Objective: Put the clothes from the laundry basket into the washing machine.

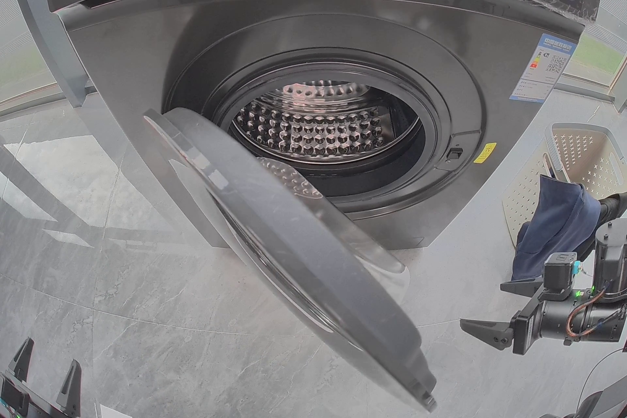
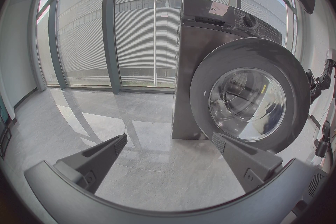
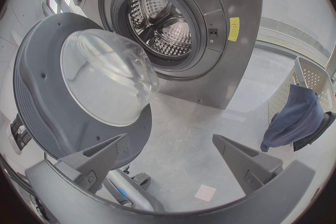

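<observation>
A grey washing machine [image 1: 313, 34] stands ahead with its round door [image 1: 294, 243] swung open toward me and its steel drum [image 1: 320, 122] bare inside. At the right, a cream laundry basket [image 1: 588, 155] holds a blue garment [image 1: 558, 226] draped over its rim, with a dark garment [image 1: 614, 204] beside it. My right gripper [image 1: 499, 308] hangs open just in front of the basket, below the blue garment [image 3: 294, 118], with nothing between its fingers. My left gripper [image 1: 46, 370] is open at the lower left, far from the machine [image 2: 210, 60].
Grey tiled floor [image 1: 130, 282] spreads around the machine. The open door [image 3: 80, 88] juts out between the two arms. Tall windows [image 2: 87, 25] stand behind the machine's left side. A small white square [image 3: 205, 193] lies on the floor near the right gripper.
</observation>
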`<state>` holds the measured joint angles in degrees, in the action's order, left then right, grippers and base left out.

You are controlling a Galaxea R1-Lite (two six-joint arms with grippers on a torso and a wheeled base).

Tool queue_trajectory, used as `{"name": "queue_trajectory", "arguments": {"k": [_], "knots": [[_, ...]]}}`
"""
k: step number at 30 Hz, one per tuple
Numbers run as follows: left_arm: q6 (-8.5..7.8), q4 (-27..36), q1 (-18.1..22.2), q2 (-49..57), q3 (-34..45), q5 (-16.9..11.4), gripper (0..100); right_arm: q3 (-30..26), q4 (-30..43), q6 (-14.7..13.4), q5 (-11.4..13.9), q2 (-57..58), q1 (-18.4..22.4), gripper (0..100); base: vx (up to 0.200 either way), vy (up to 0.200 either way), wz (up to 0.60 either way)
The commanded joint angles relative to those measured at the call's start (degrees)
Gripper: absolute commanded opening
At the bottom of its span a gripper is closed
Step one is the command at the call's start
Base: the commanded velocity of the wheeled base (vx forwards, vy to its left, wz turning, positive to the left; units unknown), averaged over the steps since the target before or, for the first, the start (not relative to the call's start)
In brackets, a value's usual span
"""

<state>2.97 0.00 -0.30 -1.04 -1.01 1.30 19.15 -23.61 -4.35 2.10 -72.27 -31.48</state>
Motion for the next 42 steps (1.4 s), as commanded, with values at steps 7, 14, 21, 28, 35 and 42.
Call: {"name": "queue_trajectory", "arguments": {"k": [7, 14, 21, 28, 35, 42], "knots": [[0.01, 0.0, 0.0, 0.7, 0.9, 0.0, 100, 8.2, -0.2, -4.3, -2.6, -7.9, -2.7, 100, -0.200, 0.000, 0.00], [0.01, 0.0, 0.0, 0.7, 0.9, 0.0, 100, 17.0, -0.4, -4.6, -6.8, -17.3, -3.0, 100, -0.029, 0.000, 0.00], [0.01, 0.1, 0.0, 0.7, 0.9, 0.0, 100, 25.0, -0.4, -7.3, -10.0, -24.5, -2.4, 100, 0.000, 0.000, 0.00], [0.01, 0.0, 0.0, 0.7, 0.9, 0.0, 100, 25.9, -0.4, -7.3, -9.9, -26.8, -5.5, 100, 0.000, 0.000, 0.00], [0.01, 0.1, 0.0, 0.7, 0.9, 0.0, 100, 23.7, -0.3, -7.7, -9.5, -26.3, -8.4, 100, 0.000, 0.000, 0.00], [0.01, 0.0, 0.0, 0.7, 0.9, 0.0, 100, 24.2, -0.4, -7.8, -9.6, -26.4, -8.4, 100, 0.000, 0.000, 0.00]]}}
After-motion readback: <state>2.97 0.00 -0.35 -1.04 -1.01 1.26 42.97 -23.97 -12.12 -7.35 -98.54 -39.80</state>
